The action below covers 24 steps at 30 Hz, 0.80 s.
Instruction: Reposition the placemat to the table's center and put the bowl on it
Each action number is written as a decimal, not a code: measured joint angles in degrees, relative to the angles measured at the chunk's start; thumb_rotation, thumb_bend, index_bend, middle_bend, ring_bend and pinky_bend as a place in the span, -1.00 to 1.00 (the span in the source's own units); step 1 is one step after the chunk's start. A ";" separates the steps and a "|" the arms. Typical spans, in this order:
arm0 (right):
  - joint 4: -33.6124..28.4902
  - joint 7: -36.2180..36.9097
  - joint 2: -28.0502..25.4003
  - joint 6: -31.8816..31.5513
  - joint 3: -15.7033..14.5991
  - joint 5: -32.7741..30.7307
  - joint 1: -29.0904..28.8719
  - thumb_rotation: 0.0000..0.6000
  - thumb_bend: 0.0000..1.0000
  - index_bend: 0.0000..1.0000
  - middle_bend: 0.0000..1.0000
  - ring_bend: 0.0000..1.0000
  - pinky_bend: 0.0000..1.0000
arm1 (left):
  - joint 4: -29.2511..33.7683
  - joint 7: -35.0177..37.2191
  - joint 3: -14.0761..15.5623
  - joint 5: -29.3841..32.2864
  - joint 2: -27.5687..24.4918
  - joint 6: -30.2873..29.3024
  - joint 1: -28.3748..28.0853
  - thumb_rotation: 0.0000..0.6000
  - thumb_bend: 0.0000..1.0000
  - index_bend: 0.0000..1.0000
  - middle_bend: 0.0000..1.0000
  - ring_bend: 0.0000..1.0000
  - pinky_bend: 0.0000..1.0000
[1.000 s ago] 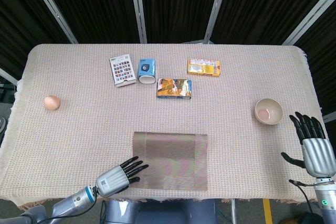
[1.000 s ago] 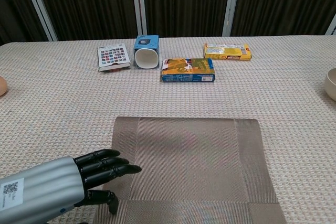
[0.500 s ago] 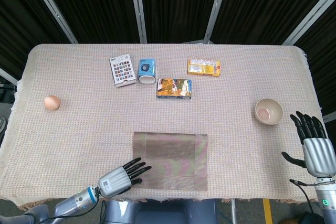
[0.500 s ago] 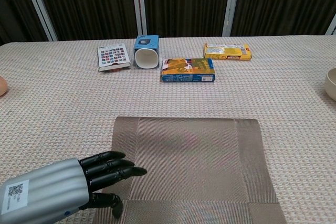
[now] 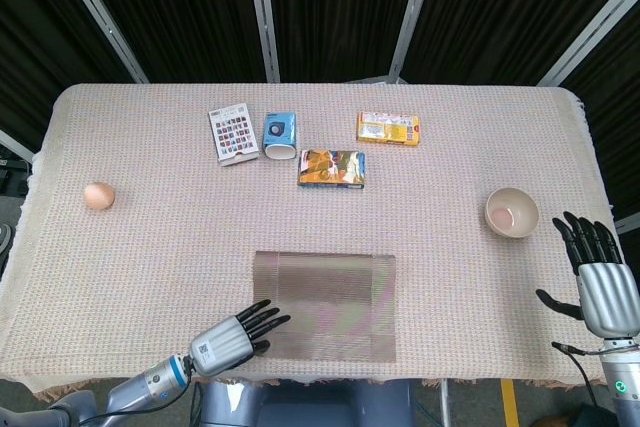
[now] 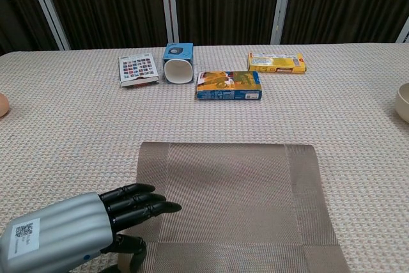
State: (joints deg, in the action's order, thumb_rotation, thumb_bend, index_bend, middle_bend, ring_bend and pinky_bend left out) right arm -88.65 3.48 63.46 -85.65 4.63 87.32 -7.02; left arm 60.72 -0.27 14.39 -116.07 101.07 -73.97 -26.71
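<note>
Head view shows the bench [image 5: 150, 247] covered in a beige woven cloth, with the placemat [image 5: 325, 307] lying flat close to the near edge, about midway between the left and right edges. The left hand [image 5: 232, 333] reaches over the placemat's near-left corner; its dark fingers [image 5: 262, 317] are stretched out and slightly apart. From the chest view the same left hand [image 6: 96, 228] lies low over that corner, fingertips over the mat's left border, though whether they press on the weave cannot be told.

The bowl [image 5: 512, 213] sits upright near the right edge of the bench, well apart from the placemat; in the chest view only a sliver of it [image 6: 402, 102] shows at the frame's right side. The right hand [image 5: 597, 277] hangs off the near-right corner of the bench, just beyond the bowl, fingers spread and pointing up, with nothing in them.

Toward the far edge lie a patterned card pack [image 5: 233, 134], a blue-and-white cup [image 5: 280, 135] tipped on its side just beside it, a yellow box [image 5: 389, 128] and a blue-and-orange box [image 5: 332, 168] a little nearer. An egg [image 5: 98, 195] rests alone near the left edge.
</note>
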 measured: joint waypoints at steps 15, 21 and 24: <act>-0.01 0.26 -0.11 -0.25 0.29 -0.02 0.07 1.00 -1.00 -1.00 -1.00 -1.00 -1.00 | 4.29 2.49 -4.71 5.25 0.26 1.31 -2.09 1.00 0.07 0.33 -1.00 -1.00 -1.00; -0.20 -0.18 -0.12 -0.45 0.65 -0.25 0.04 1.00 -1.00 -1.00 -1.00 -1.00 -1.00 | 7.45 3.52 -11.86 9.64 -0.33 3.85 -6.01 1.00 0.07 0.34 -1.00 -1.00 -1.00; -0.30 -0.53 -0.17 -0.55 0.94 -0.59 0.03 1.00 -1.00 -1.00 -1.00 -1.00 -1.00 | 8.50 3.45 -16.80 12.74 -0.86 6.34 -8.97 1.00 0.08 0.35 -1.00 -1.00 -1.00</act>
State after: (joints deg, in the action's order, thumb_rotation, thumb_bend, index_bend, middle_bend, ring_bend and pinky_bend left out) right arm -88.95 2.95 63.29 -86.19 5.57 86.73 -6.99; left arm 69.22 3.18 -2.41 -103.33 100.21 -67.63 -35.68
